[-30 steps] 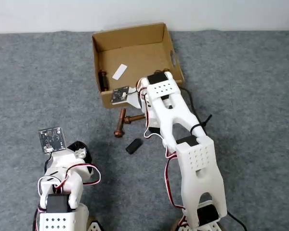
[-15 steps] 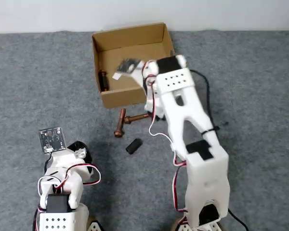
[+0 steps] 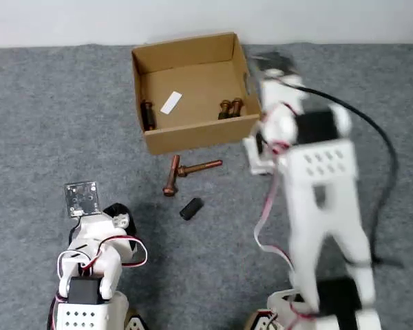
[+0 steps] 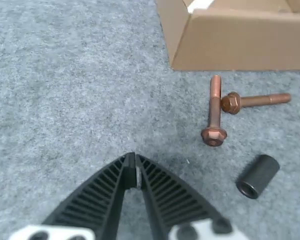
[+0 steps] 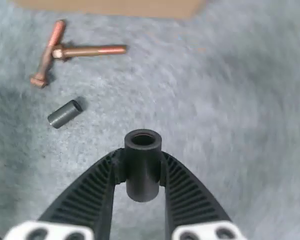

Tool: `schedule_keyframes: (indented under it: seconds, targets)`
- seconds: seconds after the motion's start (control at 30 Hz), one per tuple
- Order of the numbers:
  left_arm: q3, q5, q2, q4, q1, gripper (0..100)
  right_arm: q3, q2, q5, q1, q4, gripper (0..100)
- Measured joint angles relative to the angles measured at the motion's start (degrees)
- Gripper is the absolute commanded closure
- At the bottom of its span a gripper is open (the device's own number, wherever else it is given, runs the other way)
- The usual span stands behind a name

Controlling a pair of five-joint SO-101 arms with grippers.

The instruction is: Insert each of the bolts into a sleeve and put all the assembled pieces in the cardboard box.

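My right gripper (image 5: 142,159) is shut on a black sleeve (image 5: 142,175), which stands upright between the fingers above the grey carpet. The right arm (image 3: 318,165) is beside the cardboard box (image 3: 193,134), to its right. Two copper bolts (image 3: 172,175) (image 3: 201,166) lie touching, in an L shape, just in front of the box. A second black sleeve (image 3: 191,207) lies near them. My left gripper (image 4: 135,170) is shut and holds nothing, low over the carpet, short of the bolts (image 4: 213,112) and the loose sleeve (image 4: 258,176). Inside the box lie a bolt piece (image 3: 146,114) on the left and two bolt heads (image 3: 229,108) on the right.
A white paper slip (image 3: 171,102) lies on the box floor. Grey carpet (image 3: 62,117) covers the table, with open room to the left and far right. The left arm (image 3: 96,254) sits at the near left edge.
The right arm swung from over the box to its right side and uncovered two bolts in the box's right corner. The left arm shifted slightly.
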Motion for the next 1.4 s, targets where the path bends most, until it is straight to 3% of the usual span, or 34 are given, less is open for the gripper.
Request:
schedule_keyframes:
  seconds: [0.23,0.4,0.77,1.03,1.17,1.4]
  targets:
    - [-12.9,-0.8,1.5,7.1,0.0,99,14.6,-18.8,-7.4,9.9,0.0,98.9]
    - [-25.3,-0.5,15.7,9.3,0.2,99,20.1,-26.2,-7.7,18.3,0.0,98.9]
    - [-57.1,14.6,63.2,17.8,7.1,99,23.9,-34.2,-7.7,25.8,0.1,98.9]
    - [-76.5,36.7,79.9,19.6,14.6,99,27.4,-39.0,-7.7,29.3,0.1,98.9]
    - [-82.5,41.7,87.0,19.6,17.7,98,27.4,-39.8,-7.9,30.3,0.1,98.9]
    - [-91.1,46.2,101.1,19.6,20.0,86,27.4,-40.2,-7.9,32.0,0.1,98.9]
